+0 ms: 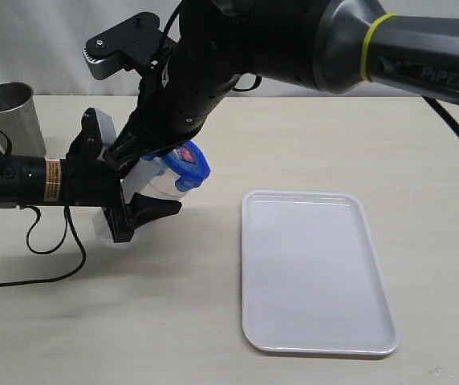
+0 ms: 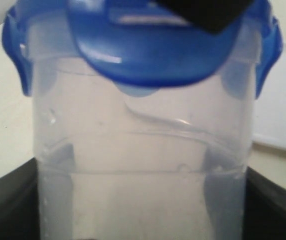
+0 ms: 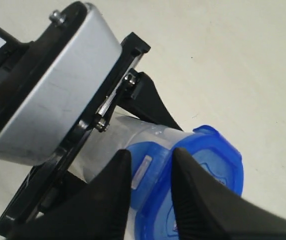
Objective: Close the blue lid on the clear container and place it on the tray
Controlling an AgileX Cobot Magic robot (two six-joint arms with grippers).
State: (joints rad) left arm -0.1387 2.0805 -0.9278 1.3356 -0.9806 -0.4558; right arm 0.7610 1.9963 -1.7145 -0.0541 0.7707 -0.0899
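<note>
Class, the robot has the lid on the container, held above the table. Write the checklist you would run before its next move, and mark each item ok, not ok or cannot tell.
1. Lid seated on the container rim: ok.
2. All four flaps snapped down: cannot tell.
3. Left gripper clamped on the container's sides: ok.
4. Right gripper astride a lid flap: ok. Whether it pinches firmly: cannot tell.
5. Container upright for setting down: not ok, it is tilted.
6. Tray bare and ready: ok.
</note>
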